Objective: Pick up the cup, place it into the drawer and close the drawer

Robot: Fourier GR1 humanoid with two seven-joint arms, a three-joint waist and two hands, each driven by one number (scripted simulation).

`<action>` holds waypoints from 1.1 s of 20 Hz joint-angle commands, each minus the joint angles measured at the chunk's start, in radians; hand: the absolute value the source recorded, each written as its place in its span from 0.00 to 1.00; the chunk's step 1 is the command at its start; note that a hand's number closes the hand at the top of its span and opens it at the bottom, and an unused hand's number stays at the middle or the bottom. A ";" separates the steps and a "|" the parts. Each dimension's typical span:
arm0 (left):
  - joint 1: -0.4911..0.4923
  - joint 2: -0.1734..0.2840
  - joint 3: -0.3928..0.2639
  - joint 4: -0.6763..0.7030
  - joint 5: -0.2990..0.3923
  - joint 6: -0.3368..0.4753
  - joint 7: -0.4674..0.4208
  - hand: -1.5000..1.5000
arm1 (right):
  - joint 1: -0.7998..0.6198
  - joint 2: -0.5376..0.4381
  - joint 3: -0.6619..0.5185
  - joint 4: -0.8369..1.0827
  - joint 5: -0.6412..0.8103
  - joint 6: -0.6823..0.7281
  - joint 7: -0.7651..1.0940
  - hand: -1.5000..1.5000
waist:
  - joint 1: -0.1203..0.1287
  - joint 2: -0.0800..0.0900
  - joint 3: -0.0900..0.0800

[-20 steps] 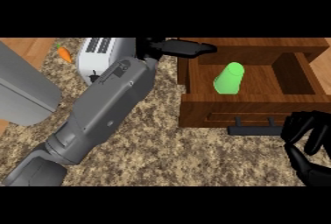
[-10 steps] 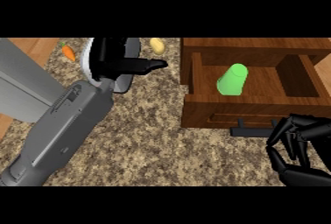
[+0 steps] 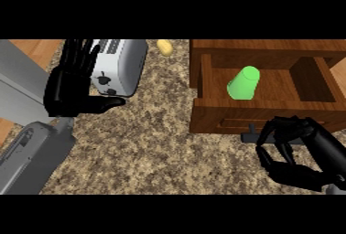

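The green cup [image 3: 244, 83] lies inside the open wooden drawer [image 3: 265, 108], towards its left half, tilted rather than standing square. The placing step therefore looks finished, and only the closing of the drawer remains.

Over the last second the left hand [image 3: 73, 85] has pulled back from the drawer's far left corner and swung away to the left. It now sits at the left edge of the white toaster [image 3: 120, 64], with fingers straight and spread, thumb pointing right, holding nothing. That retreat clears the drawer's opening, so nothing of the left arm stands in the path of the drawer front.

Meanwhile the right hand [image 3: 298, 152] has crept from the near right corner leftward and farther in. Its curled fingers now arch around the dark drawer handle [image 3: 251, 135] at the near face of the drawer. Whether the fingertips actually touch the handle or only hover just beside it cannot be told from this view; they grasp nothing that is plainly visible.

Judging by this, the robot is setting up to push the drawer front away from itself. The push should run straight, since a skewed shove could jam the drawer or tip the cup further. A small yellow object [image 3: 165, 47] lies on the granite counter [image 3: 155, 146] beyond the toaster, uninvolved.
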 commanded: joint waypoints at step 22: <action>0.421 0.061 0.222 -0.122 -0.021 -0.335 -0.076 0.00 | -0.447 0.146 0.113 1.094 0.591 -0.378 -0.350 0.00 | -0.005 0.009 0.001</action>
